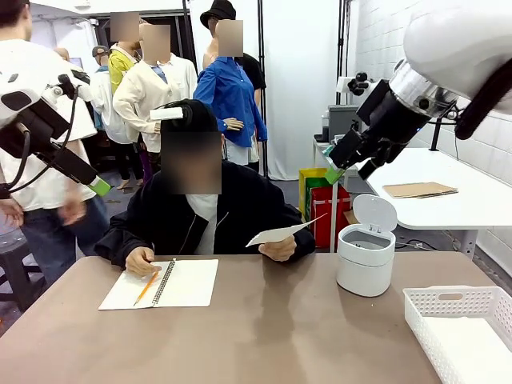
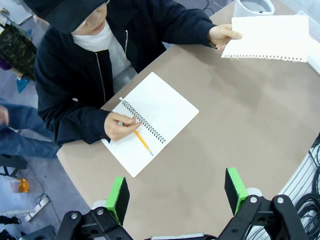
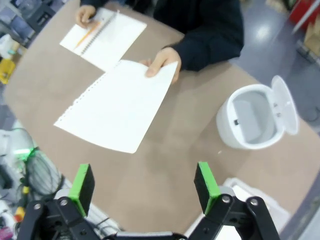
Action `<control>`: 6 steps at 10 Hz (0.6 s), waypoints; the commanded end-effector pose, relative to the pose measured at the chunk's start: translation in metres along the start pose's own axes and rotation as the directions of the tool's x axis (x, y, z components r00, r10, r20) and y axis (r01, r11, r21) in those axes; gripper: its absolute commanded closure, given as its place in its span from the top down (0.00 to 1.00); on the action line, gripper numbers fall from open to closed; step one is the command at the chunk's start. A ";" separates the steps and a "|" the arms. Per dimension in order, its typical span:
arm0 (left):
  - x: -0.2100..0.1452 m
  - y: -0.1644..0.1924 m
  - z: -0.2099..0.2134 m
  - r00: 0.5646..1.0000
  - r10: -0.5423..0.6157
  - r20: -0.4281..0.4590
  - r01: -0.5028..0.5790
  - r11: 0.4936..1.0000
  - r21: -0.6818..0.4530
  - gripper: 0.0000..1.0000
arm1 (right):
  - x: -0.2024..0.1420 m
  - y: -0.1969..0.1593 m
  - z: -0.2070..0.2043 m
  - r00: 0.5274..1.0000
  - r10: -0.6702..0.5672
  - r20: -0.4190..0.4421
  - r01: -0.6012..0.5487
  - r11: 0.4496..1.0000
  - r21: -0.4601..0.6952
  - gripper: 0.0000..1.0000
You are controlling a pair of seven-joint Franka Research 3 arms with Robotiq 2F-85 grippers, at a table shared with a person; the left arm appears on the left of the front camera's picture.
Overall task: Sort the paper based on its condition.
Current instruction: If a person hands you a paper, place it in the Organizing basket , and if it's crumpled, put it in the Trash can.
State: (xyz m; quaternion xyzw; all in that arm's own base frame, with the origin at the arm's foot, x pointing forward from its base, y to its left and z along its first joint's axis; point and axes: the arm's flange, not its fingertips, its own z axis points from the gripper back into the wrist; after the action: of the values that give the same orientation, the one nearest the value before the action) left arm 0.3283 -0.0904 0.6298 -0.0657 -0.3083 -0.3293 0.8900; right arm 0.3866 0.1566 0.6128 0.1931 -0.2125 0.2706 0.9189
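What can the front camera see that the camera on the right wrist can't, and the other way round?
Front view: the left pincer raised at the side, and a brown cardboard sheet on the far white table. Right wrist view: the right pincer, open, and a look down inside the bin. Shared: the paper in the person's hand, the open notebook with its pencil, and the bin's raised lid.

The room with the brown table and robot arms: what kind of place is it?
Probably a robot testing lab. A white left arm and right arm are raised above a table where a person holds a sheet of paper, and bundled cables lie beside it.
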 end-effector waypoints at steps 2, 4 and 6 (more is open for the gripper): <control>0.000 0.000 0.001 1.000 0.002 0.000 -0.002 1.000 0.004 1.00 | 0.032 -0.023 -0.017 0.952 -0.264 -0.154 0.278 0.958 0.072 1.00; 0.000 0.000 0.001 1.000 0.002 0.000 -0.002 1.000 0.004 1.00 | 0.047 -0.043 -0.039 0.870 -0.422 -0.254 0.466 0.872 0.150 1.00; 0.000 0.000 0.001 1.000 0.002 0.000 -0.002 1.000 0.004 1.00 | 0.048 -0.058 -0.062 0.776 -0.519 -0.358 0.614 0.752 0.240 1.00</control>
State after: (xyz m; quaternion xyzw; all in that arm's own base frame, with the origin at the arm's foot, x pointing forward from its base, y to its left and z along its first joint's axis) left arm 0.3283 -0.0902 0.6299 -0.0660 -0.3084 -0.3292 0.8900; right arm 0.4661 0.1570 0.5667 0.3266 0.0132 0.0764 0.9420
